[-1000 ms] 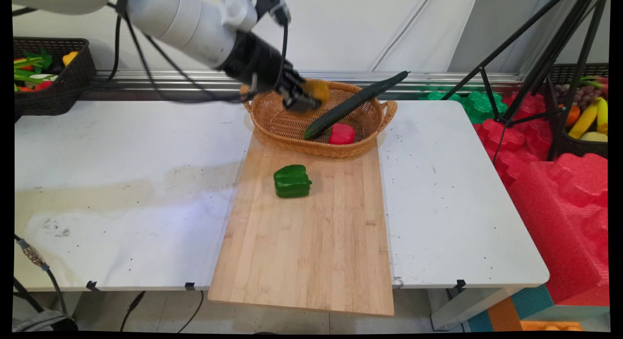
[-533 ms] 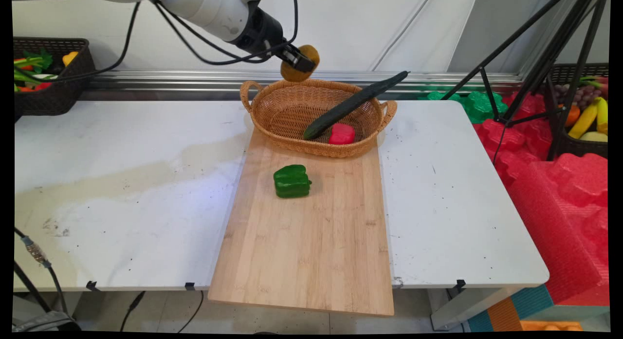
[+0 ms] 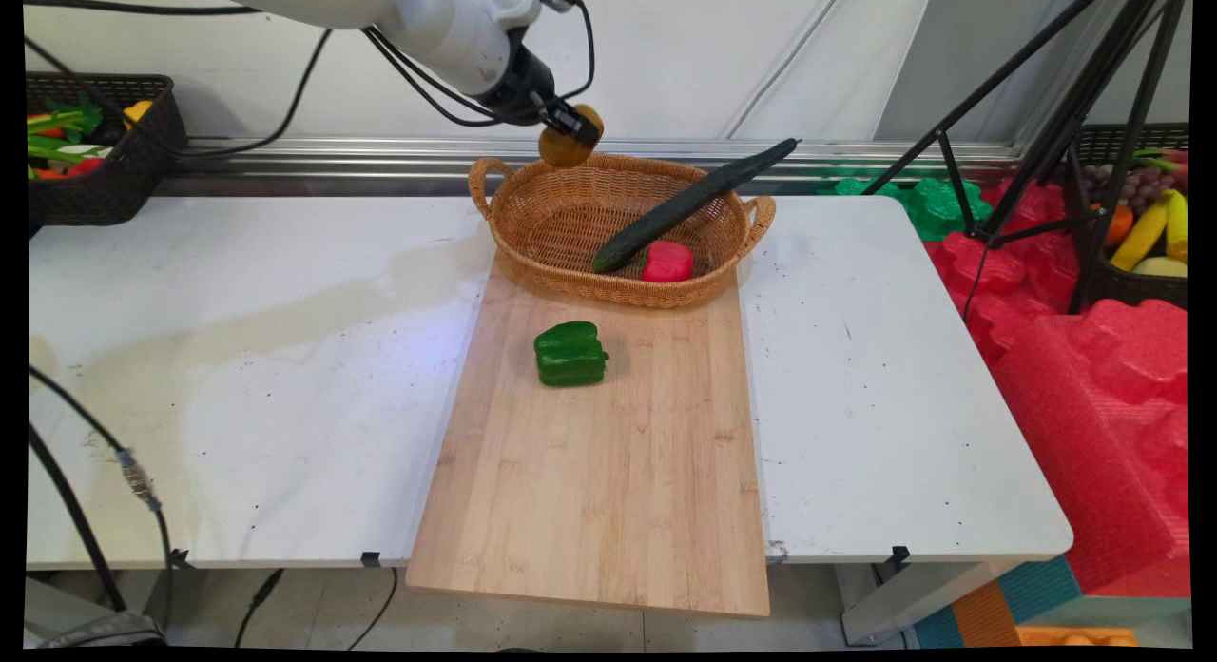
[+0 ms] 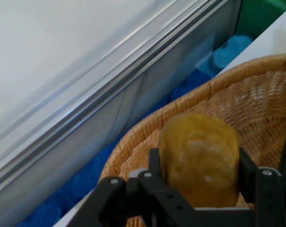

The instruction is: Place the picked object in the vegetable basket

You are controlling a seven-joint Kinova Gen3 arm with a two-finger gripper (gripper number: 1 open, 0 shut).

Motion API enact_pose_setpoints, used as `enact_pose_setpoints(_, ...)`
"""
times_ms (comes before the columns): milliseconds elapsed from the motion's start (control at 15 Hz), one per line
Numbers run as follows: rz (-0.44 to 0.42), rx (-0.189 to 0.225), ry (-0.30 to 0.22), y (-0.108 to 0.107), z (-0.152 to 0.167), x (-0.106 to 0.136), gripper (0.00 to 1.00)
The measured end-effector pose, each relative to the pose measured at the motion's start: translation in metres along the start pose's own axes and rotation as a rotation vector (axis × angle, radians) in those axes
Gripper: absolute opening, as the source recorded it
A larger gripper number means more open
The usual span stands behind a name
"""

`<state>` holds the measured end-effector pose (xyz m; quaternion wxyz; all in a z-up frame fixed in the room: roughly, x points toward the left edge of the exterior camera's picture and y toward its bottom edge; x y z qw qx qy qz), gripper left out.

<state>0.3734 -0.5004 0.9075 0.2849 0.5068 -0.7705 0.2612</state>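
Pincer point(image 3: 573, 129) gripped a rounded yellow-brown potato point(image 3: 563, 148), lifted over the basket's back-left rim.

Potato point(image 4: 199, 158) was lumpy, matte-waxy, clamped between black fingers point(image 4: 247, 172). Below it sat an oval woven wicker basket point(image 3: 542, 234) with loop handles, holding a long dark-green cucumber point(image 3: 694, 204) propped across the far rim and a glossy red blocky pepper point(image 3: 667, 261). Basket overlapped the far end of a pale bamboo board point(image 3: 608, 453); a ridged green pepper point(image 3: 570, 354) lay on it. White scuffed worktop point(image 3: 238, 358) underneath.
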Motion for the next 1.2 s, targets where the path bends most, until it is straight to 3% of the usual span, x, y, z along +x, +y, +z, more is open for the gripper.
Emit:
enact_pose_setpoints(533, 0.013, -0.016, -0.147, -0.009, 0.073, -0.016, 0.0)
enact_pose_setpoints(1000, 0.016, -0.026, -0.192, -0.009, 0.098, -0.024, 0.0)
enact_pose_setpoints(1067, 0.017, -0.025, -0.194, -0.009, 0.1, -0.024, 1.0)
enact_pose_setpoints(1200, 0.018, -0.023, -0.192, -0.009, 0.101, -0.024, 1.0)
